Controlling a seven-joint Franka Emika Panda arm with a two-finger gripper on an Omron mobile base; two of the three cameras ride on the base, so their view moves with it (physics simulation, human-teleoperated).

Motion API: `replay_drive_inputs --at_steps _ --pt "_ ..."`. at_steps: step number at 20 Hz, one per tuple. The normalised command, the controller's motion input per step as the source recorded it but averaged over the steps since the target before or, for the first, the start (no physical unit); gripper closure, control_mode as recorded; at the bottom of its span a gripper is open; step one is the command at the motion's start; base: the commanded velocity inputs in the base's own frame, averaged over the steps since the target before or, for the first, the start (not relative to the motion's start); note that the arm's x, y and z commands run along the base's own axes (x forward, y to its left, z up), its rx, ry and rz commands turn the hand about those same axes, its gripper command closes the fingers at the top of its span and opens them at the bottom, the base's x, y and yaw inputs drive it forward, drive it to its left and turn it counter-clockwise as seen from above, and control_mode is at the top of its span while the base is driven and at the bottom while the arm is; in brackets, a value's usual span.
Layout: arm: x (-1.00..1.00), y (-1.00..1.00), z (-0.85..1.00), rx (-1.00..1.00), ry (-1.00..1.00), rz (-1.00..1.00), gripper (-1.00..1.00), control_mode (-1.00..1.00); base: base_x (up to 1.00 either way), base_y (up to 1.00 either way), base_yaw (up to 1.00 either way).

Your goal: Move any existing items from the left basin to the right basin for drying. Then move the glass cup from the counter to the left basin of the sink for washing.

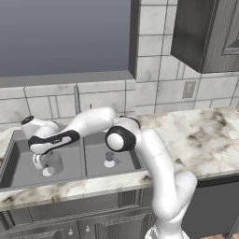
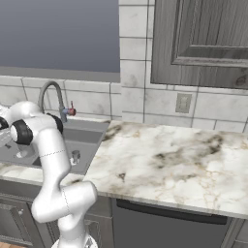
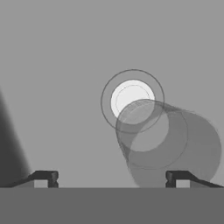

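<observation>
Just beneath our pincer [image 3: 111, 179], whose two tips stand spread wide with nothing between them, lies the glass cup [image 3: 173, 146]. Seen from the hand, it lies just ahead of the tips and off toward the right one, its rim overlapping the pale round drain [image 3: 132, 101] on the floor of the left basin [image 1: 18, 161]. Our grasp is released; the cup rests free.

From the left base view we see the pincer [image 1: 38, 161] hanging low inside that basin, the cup [image 1: 52, 163] right beside it near the drain. The small dark piece [image 1: 109, 158] stands in the right basin [image 1: 128, 156], well off to the pincer's far side, across the divider of the sink [image 1: 84, 154].

So we judge both parts of the task essentially done: the dark piece sits in the drying bowl and the cup lies in the washing bowl. Only lifting the arm clear seems left.

For room: the basin walls close in around the pincer on all sides, and the divider lies between it and the other bowl. Straight up is open. We would watch the cup beside the tips when rising, and the faucet [image 2: 51, 94] behind the sink. Beyond the right basin, the counter [image 1: 205, 135] offers broad bare surface.
</observation>
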Motion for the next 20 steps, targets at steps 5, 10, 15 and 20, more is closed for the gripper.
replay_drive_inputs --at_steps 5,10,15,20 --pt "-0.67 -0.41 0.47 0.09 -0.06 0.00 -1.00 -1.00 0.00 0.00 0.00" --pt "-0.61 -0.55 0.59 0.11 -0.05 0.00 -1.00 -1.00 0.00 0.00 0.00" --pt "-0.49 -0.56 0.70 0.14 -0.03 0.00 -1.00 -1.00 0.00 0.00 0.00" --pt "-0.52 -0.61 0.72 0.18 0.00 0.00 -1.00 -1.00 0.00 0.00 0.00"
